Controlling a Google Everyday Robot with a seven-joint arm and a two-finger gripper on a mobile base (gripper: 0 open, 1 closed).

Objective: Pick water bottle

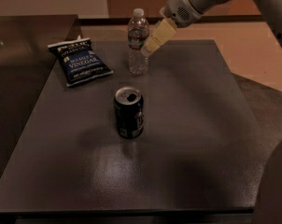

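evidently the approach was in hand: the gripper [152,42] hung at the upper part of the water bottle [137,48], touching it or just beside it, and i could not tell whether it was spread or closed. the bottle stood upright at the far side of the table [201,125]. next, i judged, the gripper needed to straddle the ribbed body squarely. the soda can [129,113] stood nearer, well apart, and the chip bag [80,62] lay off to one side, neither blocking.
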